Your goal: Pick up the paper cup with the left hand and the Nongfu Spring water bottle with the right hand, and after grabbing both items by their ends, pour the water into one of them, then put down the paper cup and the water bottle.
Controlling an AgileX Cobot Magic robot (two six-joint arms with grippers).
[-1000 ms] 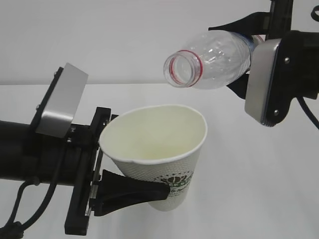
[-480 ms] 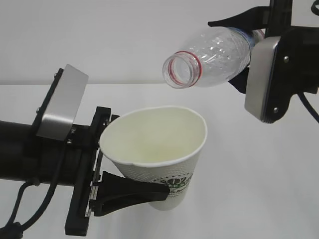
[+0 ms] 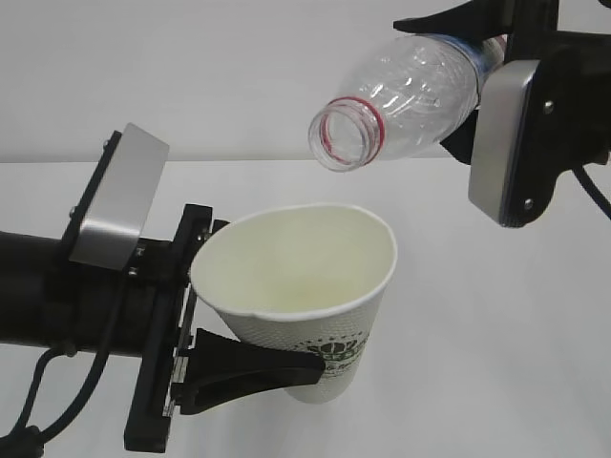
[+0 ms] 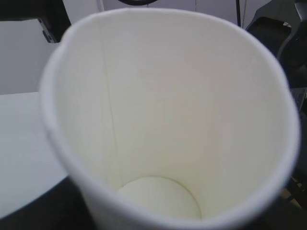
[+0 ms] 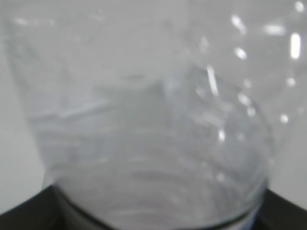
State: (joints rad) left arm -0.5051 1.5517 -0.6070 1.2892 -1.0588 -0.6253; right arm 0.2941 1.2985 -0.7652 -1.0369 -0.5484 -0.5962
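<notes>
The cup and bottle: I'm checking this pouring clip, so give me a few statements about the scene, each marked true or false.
1. The left gripper holds the paper cup near its base. True.
2. The bottle stands upright on the table. False: the right gripper holds it tilted in the air, mouth down and left.
3. The bottle wears a cap. False: its mouth is open, with a red ring.
4. The bottle's mouth is above the cup's rim, not touching. True.
5. The cup is full to the brim. False: its bottom shows.
</notes>
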